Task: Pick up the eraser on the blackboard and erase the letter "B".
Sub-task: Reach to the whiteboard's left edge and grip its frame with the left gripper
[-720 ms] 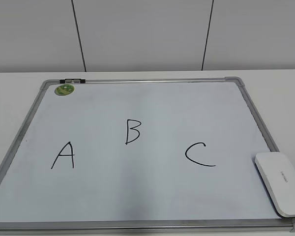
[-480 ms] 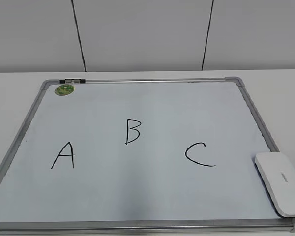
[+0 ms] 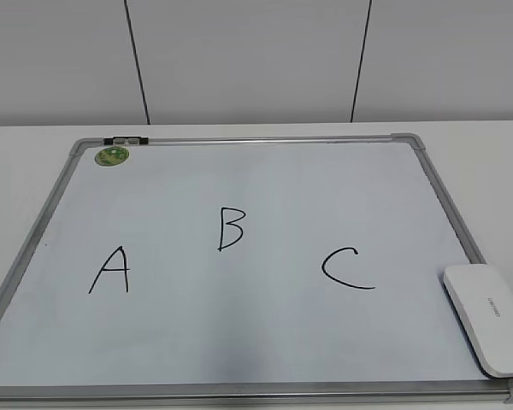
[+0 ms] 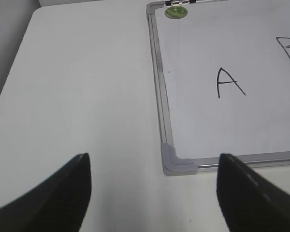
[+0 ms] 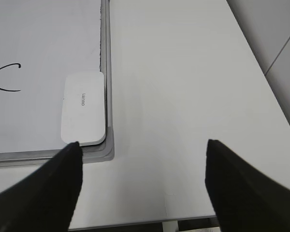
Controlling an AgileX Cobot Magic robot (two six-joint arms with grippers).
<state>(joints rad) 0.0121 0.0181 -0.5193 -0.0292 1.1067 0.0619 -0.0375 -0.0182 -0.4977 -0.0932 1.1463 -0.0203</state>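
Note:
The blackboard (image 3: 265,188) is a white board with a grey frame, lying flat on the table. The black letter "B" (image 3: 230,228) is drawn near its middle. The white eraser (image 3: 488,316) lies on the board's near right corner and also shows in the right wrist view (image 5: 83,108). My left gripper (image 4: 152,193) is open and empty above the bare table, beside the board's near left corner (image 4: 176,162). My right gripper (image 5: 142,183) is open and empty above the table, right of the eraser. Neither gripper shows in the exterior view.
A black "A" (image 3: 111,270) and a black "C" (image 3: 346,268) flank the B. A green round sticker (image 3: 112,155) sits at the board's far left corner. The white table (image 5: 183,87) extends right of the board to its edge (image 5: 135,224).

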